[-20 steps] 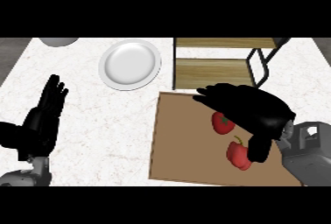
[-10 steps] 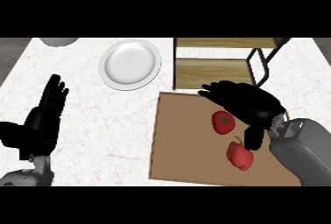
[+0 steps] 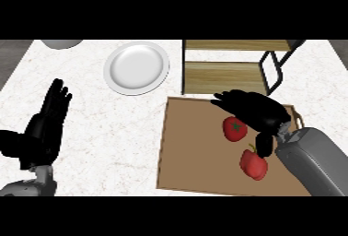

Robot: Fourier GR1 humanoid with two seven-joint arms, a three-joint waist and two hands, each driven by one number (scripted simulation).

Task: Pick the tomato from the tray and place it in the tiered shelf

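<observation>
On the brown tray [image 3: 197,156], near its middle, lies the tomato [image 3: 234,129], round and red with a small green stem on top. Just below it lies a red pepper [image 3: 253,164]. Right hand [image 3: 253,110] hangs over the tomato's upper right side, fingers stretched out and holding nothing; I cannot tell if it touches. Beyond the tray stands the wooden tiered shelf [image 3: 228,76], beside a white plate [image 3: 136,67]. Left hand [image 3: 44,126] rests open at the left edge.
</observation>
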